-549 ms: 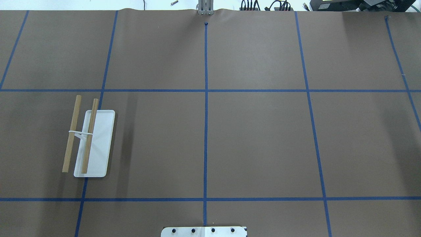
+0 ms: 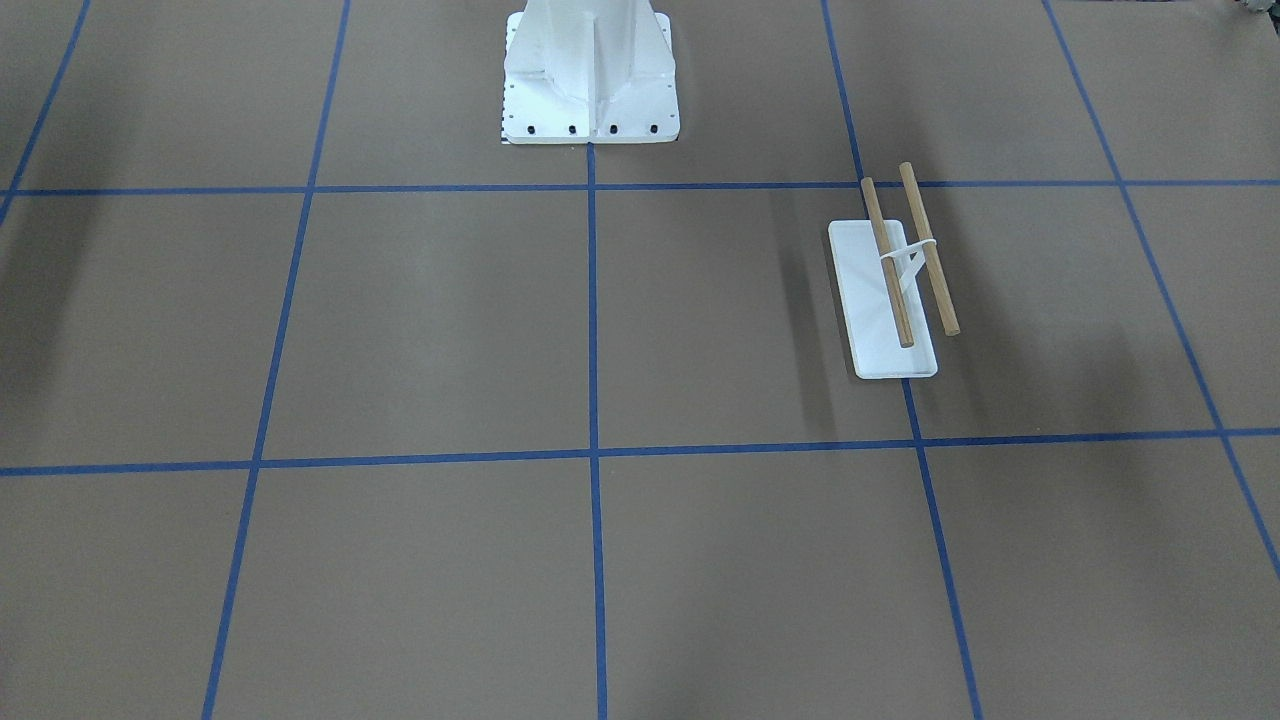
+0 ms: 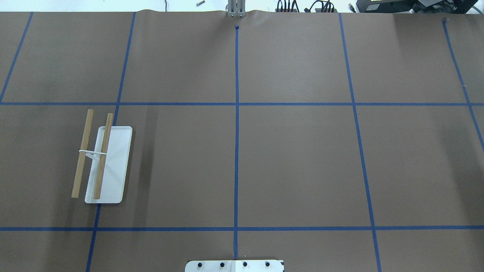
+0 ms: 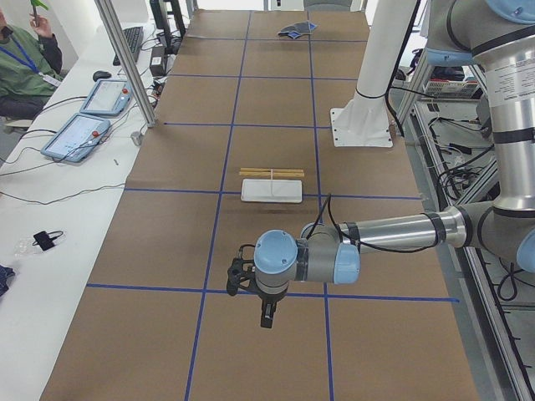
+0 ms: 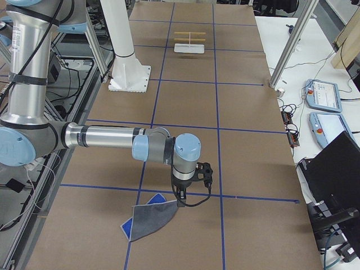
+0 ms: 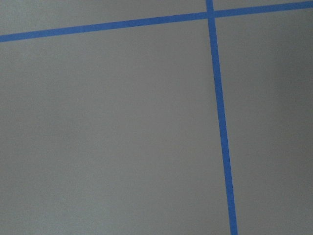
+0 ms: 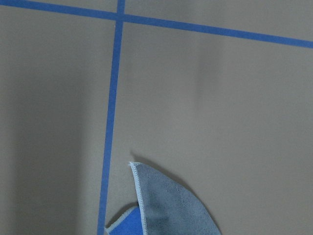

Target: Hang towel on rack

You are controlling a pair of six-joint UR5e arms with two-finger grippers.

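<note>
The rack (image 3: 113, 166) stands on the robot's left half of the table, with a white base and two wooden dowels; it also shows in the front-facing view (image 2: 885, 320). The dark grey towel (image 5: 151, 219) with a blue underside lies crumpled at the table's far right end; it also shows in the right wrist view (image 7: 168, 208). My right gripper (image 5: 181, 203) hangs right at the towel's raised corner; I cannot tell whether it is open or shut. My left gripper (image 4: 266, 322) hovers over bare table, well away from the rack; I cannot tell its state.
The white bolted robot mount (image 2: 590, 80) sits at the table's near-robot edge. Blue tape lines (image 3: 236, 151) grid the brown table. Tablets (image 4: 79, 134) and a metal post (image 4: 125, 58) stand along the operators' side, where a person (image 4: 21, 58) sits.
</note>
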